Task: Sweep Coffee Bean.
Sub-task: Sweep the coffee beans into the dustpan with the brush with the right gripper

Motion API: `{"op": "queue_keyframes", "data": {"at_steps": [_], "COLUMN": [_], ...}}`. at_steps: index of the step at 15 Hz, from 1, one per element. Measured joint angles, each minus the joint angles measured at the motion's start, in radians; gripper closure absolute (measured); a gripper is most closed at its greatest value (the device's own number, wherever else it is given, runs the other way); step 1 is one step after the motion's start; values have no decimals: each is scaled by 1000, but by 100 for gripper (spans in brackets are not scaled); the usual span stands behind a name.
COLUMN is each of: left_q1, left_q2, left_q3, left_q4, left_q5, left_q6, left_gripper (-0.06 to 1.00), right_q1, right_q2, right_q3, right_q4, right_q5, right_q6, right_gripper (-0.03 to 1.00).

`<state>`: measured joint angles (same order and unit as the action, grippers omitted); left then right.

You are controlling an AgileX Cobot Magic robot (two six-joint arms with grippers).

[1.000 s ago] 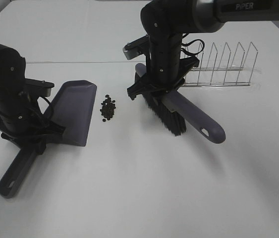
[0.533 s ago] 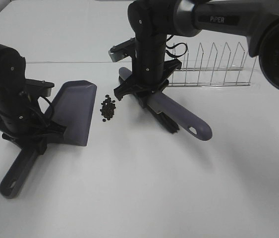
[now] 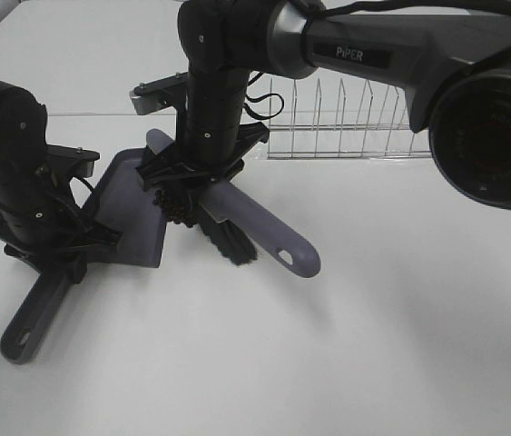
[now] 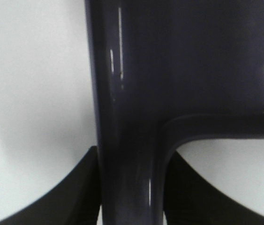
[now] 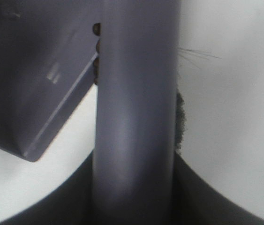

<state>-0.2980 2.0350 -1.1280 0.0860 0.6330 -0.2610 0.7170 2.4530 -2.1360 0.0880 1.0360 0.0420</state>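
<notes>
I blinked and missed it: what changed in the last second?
The brush swept left, pushing the coffee beans against the lip of the dustpan; many still show in front of the bristles. The dustpan stayed put, and both tools remain held.

a white table [image 3: 400, 345] is shown. on it a grey-purple dustpan [image 3: 131, 213] is laid flat, a brush [image 3: 264, 238] is rested on its bristles at the pan's lip, and a wire rack [image 3: 346, 154] is set farther back.
</notes>
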Motion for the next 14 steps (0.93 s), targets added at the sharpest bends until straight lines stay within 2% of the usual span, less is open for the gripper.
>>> {"op": "queue_keyframes", "data": {"at_steps": [4,9,11,14], "left_q1": [0,0,0,0], "left_q2": [0,0,0,0], "left_q3": [0,0,0,0], "left_q4": [-1,-1,-1,-1], "left_q5": [0,0,0,0], "left_q6": [0,0,0,0], "left_gripper": [58,58,58,58], "right_q1": [0,0,-6,-21], "right_q2": [3,-1,-34,-81], "right_q3": [-60,-135,-140,-146], "right_q4": [144,158,117,-46], "right_q5": [0,8,27,156], "right_q6": [-13,-14,-13,34], "right_gripper": [62,62,62,62]}}
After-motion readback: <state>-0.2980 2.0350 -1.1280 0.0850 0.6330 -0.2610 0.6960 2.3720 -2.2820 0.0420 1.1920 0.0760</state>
